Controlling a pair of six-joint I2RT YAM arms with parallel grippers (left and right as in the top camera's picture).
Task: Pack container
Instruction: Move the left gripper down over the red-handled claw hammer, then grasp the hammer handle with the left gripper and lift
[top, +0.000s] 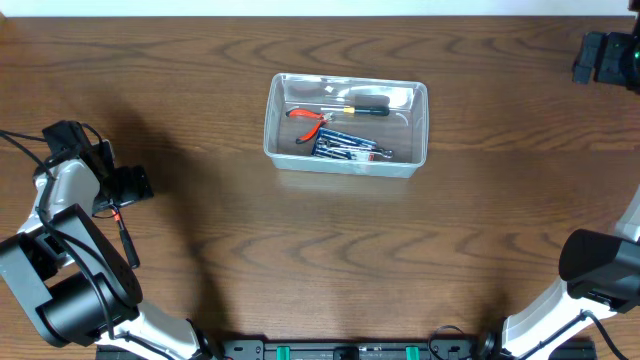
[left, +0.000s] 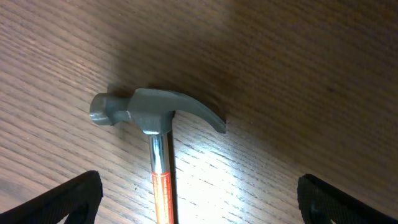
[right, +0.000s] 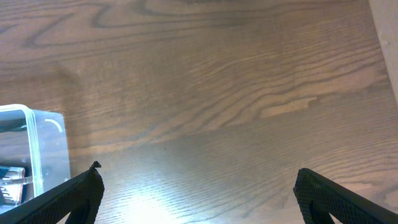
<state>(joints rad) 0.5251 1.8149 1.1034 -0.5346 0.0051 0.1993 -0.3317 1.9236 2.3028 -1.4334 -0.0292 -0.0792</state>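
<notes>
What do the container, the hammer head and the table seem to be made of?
The container: clear glossy plastic; the tools show through its walls. The hammer head: likely metal, dull grey and matte. The table: wood or wood-look laminate, shown by brown grain lines; which one I cannot tell.

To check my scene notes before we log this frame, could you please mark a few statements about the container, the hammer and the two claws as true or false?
1. The container holds red-handled pliers. True.
2. The hammer lies inside the container. False: it lies on the table, below the left claw.
3. The left claw is shut on the hammer. False: it is open, with its fingers wide apart on either side of the handle.
4. The right claw is open and holds nothing. True.
</notes>
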